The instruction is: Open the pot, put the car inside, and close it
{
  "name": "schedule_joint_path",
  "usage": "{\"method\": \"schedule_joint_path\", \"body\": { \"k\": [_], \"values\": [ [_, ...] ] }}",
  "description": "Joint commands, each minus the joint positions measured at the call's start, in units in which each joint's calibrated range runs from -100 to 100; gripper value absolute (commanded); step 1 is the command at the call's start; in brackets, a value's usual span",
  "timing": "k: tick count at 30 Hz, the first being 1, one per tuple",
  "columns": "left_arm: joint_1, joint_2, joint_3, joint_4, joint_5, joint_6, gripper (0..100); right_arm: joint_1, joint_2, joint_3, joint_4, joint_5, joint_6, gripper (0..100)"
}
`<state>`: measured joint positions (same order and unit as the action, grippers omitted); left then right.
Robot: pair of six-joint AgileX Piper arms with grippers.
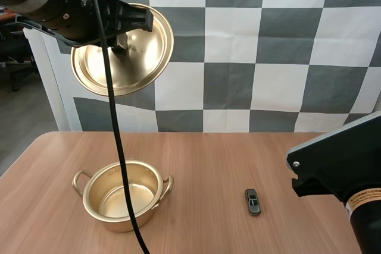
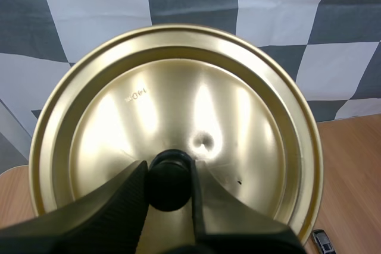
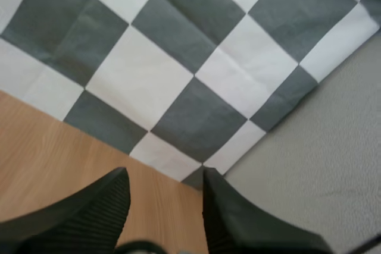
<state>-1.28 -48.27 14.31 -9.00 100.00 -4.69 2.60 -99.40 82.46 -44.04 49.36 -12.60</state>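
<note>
Fingers (image 2: 113, 212) of our left gripper (image 2: 168, 173) are closed on the black knob (image 2: 169, 190) of the golden lid (image 2: 178, 105), one ribbed pad on each side, and the knob fills the narrow gap between the tips. We hold the lid high above the table (image 1: 238, 153), tipped up on edge with its knob side turned back toward our bases; it touches only our fingers. The pot (image 1: 119, 221) stands open, upright and empty on the table below the lid, with both loop handles showing. The toy car (image 1: 253, 201), small and dark grey, lies on the bare wood to the right of the pot, well apart from it and far below the left gripper; from the left wrist we glimpse it just past the lid's rim. Our right gripper (image 3: 165, 206) has its fingers parted by a moderate gap, ribbed faces turned to each other, gripping nothing, and it hangs over an edge of the table. Our right arm (image 1: 342, 173) sits to the right of the car, apart from it
</note>
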Motion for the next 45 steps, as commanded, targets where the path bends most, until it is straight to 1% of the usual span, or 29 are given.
{"method": "schedule_joint_path", "body": {
  "k": [1,3,5,7,9,13,17,19,20,21,22,23,24,27,29,32,36,42,45],
  "values": [
    [0.00,0.0,0.0,0.3,0.0,0.0,0,0.0,0.0,0.0,3.1,-22.2,0.1,70],
    [0.00,0.0,0.0,0.3,0.0,0.0,0,0.0,0.0,0.0,9.8,-24.6,0.4,68],
    [0.00,0.0,0.0,0.4,0.0,0.1,0,0.0,0.0,0.0,21.1,-24.8,0.6,64],
    [0.00,-0.1,0.0,0.7,0.0,0.1,0,0.0,0.0,0.0,26.6,-24.8,0.6,64],
    [0.00,-0.1,0.0,0.7,0.0,0.1,0,0.0,0.0,0.0,29.2,-24.8,0.6,64],
    [0.00,-0.9,0.0,0.7,0.0,0.1,0,0.0,0.0,0.0,27.7,-23.0,0.6,64],
    [0.00,-1.7,0.0,0.7,0.0,0.1,0,0.0,0.0,0.0,28.8,-21.2,0.9,64],
    [0.00,-1.9,0.0,0.8,0.0,0.1,0,0.0,0.0,-0.3,31.7,-18.0,2.8,71],
    [0.00,-2.0,0.0,0.9,0.0,0.1,0,0.0,0.0,-0.7,33.6,-14.3,4.9,81],
    [0.00,-2.0,0.0,1.5,0.0,0.1,0,0.0,0.0,-1.3,35.3,-11.3,6.6,93],
    [0.00,-2.0,0.0,2.0,0.0,0.1,0,0.0,0.0,-1.7,36.9,-8.9,6.8,100],
    [0.00,-2.0,0.0,2.6,0.0,0.1,0,0.0,0.0,-2.0,38.0,-7.1,6.0,100],
    [0.00,-2.0,0.0,3.3,0.0,0.1,0,0.0,0.0,-2.4,39.3,-4.8,3.4,100],
    [0.00,-2.0,0.0,4.1,0.0,0.1,0,0.0,0.0,-4.6,45.6,0.2,-7.2,100],
    [0.00,-2.0,0.0,4.1,0.0,0.1,0,0.0,0.2,-7.2,51.6,5.3,-13.4,100],
    [0.00,-2.0,0.0,4.1,0.0,0.1,0,0.0,1.9,-11.6,57.0,15.6,-13.8,100],
    [0.00,-2.0,0.0,4.1,0.0,0.1,0,0.0,8.1,-16.5,57.1,29.2,-13.4,100],
    [0.00,-2.0,0.0,4.1,0.0,0.1,0,0.0,20.9,-20.8,55.7,38.1,-12.3,100],
    [0.00,-2.1,0.0,4.1,0.0,0.1,0,0.0,27.0,-22.5,54.4,44.6,-12.2,100]
  ]
}}
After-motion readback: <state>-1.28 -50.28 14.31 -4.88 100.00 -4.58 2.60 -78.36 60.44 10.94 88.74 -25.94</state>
